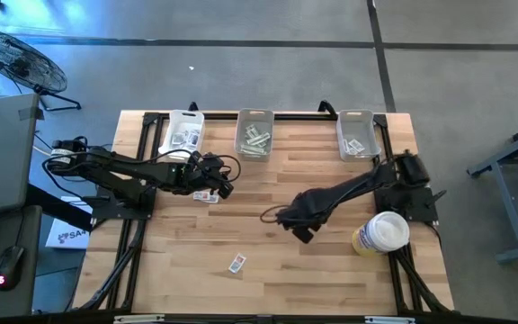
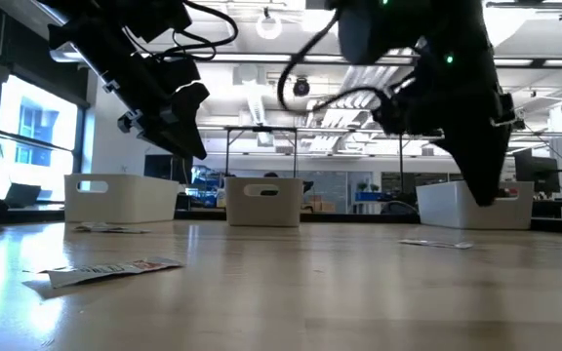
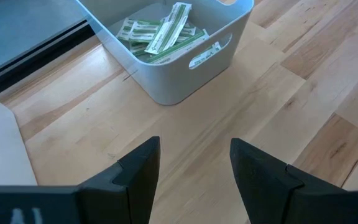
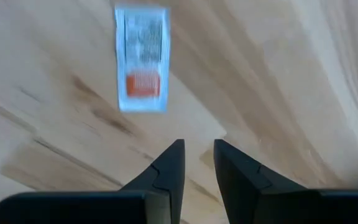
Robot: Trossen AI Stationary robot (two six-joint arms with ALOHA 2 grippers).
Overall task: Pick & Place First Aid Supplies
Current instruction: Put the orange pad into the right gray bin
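The right gripper (image 4: 197, 163) hangs empty over bare wood with its fingers slightly parted, so the step in hand looks like reaching for the next packet (image 4: 142, 59), a white one with a red mark lying flat just ahead of its tips. The next move calls for advancing, lowering and pinching its thin edge. Farther off, the left gripper (image 3: 194, 171) waits spread open and empty before the bin (image 3: 185, 74) of green strips (image 3: 163, 34).

White red-marked packets (image 1: 236, 263) lie flat on wood; green strips (image 1: 254, 140) fill the middle bin
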